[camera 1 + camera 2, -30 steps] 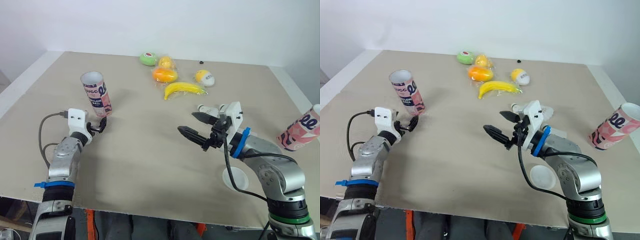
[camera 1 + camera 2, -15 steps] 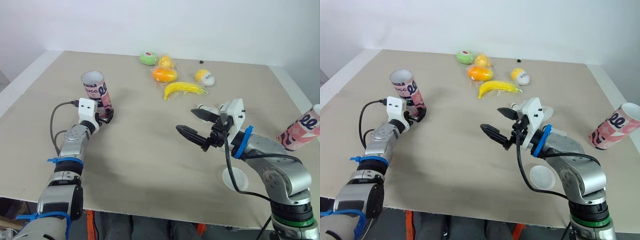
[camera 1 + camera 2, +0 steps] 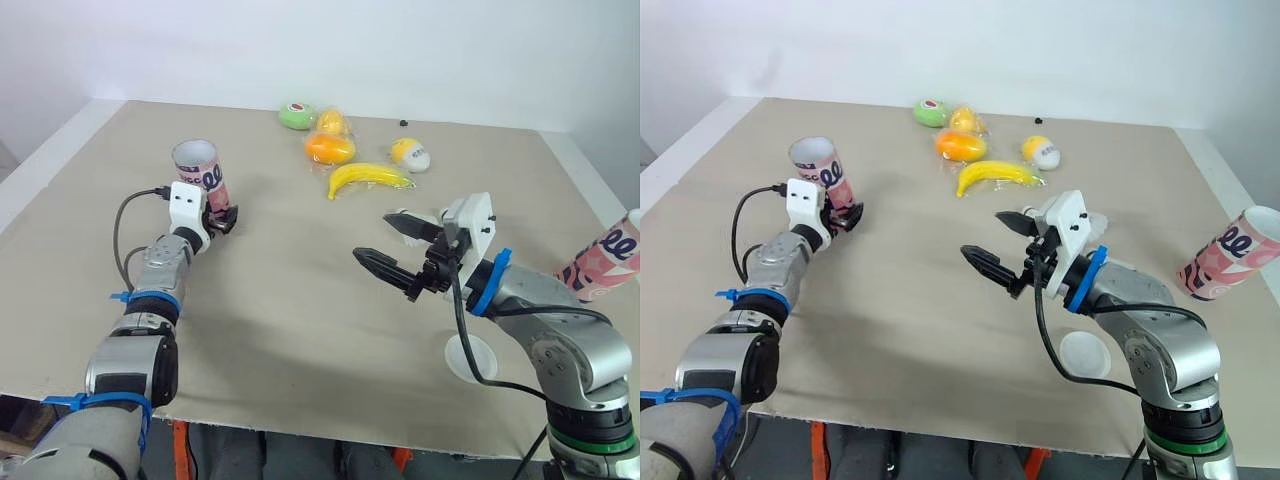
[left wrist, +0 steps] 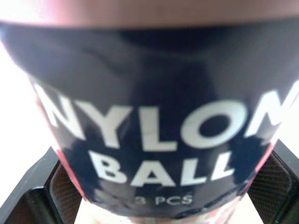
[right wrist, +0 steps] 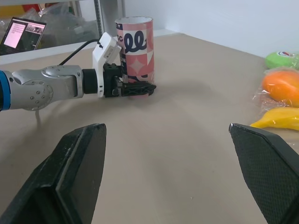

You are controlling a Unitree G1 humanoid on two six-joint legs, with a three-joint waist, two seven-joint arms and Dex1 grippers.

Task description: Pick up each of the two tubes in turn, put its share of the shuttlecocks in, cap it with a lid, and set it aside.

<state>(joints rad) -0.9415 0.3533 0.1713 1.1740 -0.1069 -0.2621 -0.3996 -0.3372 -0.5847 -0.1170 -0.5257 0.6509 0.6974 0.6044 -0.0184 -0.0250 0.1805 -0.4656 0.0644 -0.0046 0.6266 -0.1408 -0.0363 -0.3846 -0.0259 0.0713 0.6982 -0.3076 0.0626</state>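
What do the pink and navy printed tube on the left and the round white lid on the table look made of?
The pink and navy printed tube looks like cardboard under a glossy printed wrap: thin-walled open top, soft sheen over the lettering. The round white lid looks like thin moulded plastic, plain white and smooth, though that is less certain.

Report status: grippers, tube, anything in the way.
Left gripper at base of standing tube. Right gripper open, empty. Second tube at right edge. Fruit behind, not blocking.

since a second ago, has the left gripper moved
Yes. Against the unmoved banana, the left gripper has gone forward and inward, up to the base of the tube.
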